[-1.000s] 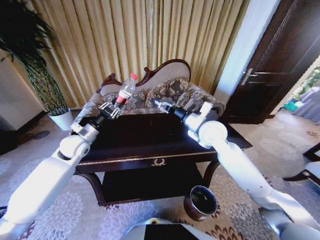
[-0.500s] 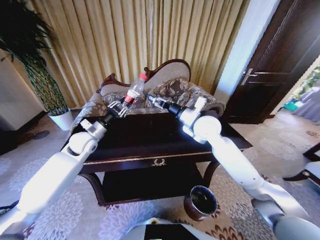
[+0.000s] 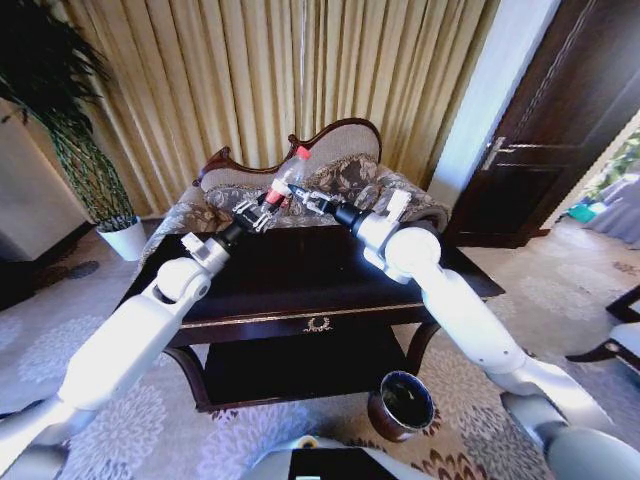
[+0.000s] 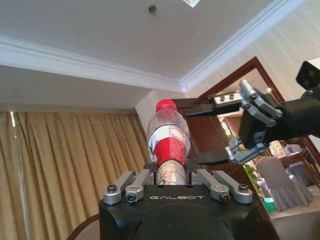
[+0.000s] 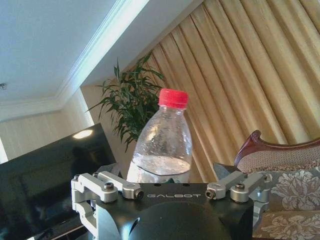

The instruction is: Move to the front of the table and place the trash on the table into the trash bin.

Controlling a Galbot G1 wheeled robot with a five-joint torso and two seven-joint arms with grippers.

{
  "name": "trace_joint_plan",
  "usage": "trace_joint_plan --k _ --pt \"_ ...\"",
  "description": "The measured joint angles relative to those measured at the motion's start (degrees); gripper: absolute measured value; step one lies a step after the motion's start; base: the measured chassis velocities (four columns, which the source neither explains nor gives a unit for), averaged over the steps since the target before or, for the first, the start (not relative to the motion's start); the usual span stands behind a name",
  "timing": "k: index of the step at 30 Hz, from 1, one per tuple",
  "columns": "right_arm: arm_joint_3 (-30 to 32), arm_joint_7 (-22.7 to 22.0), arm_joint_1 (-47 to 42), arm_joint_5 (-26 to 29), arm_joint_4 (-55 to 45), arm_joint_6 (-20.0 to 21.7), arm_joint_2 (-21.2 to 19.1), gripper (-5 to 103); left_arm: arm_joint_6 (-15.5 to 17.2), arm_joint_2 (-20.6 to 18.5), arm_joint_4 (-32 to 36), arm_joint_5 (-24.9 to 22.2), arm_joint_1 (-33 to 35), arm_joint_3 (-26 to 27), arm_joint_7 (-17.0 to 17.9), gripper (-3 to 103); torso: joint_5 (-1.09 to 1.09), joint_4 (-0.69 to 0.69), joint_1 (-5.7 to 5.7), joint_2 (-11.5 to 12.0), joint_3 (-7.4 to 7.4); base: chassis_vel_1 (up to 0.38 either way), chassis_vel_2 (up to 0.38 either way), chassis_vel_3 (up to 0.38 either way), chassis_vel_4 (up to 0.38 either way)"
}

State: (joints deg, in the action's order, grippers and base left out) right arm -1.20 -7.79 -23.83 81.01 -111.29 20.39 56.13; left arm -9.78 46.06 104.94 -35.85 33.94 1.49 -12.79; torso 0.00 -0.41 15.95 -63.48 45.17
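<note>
Above the table's (image 3: 300, 275) far edge, L gripper (image 3: 262, 212) was clamped on the bottle (image 3: 287, 178), cap up, w/ R gripper (image 3: 305, 200) just beside it, fingers spread wide and holding nothing; bin (image 3: 402, 404) sat on floor by table's front R leg.

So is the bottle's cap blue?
No, the bottle held by the left gripper has a red cap.
</note>
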Motion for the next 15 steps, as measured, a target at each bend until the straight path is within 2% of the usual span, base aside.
trace_joint_plan --k 15 --pt "-0.92 -0.11 0.78 -0.12 0.99 0.0 0.92 100 0.35 1.64 0.05 0.86 -2.33 -4.42 0.01 28 0.0 0.0 0.0 0.0 0.0 0.0 0.0 0.0 0.0"
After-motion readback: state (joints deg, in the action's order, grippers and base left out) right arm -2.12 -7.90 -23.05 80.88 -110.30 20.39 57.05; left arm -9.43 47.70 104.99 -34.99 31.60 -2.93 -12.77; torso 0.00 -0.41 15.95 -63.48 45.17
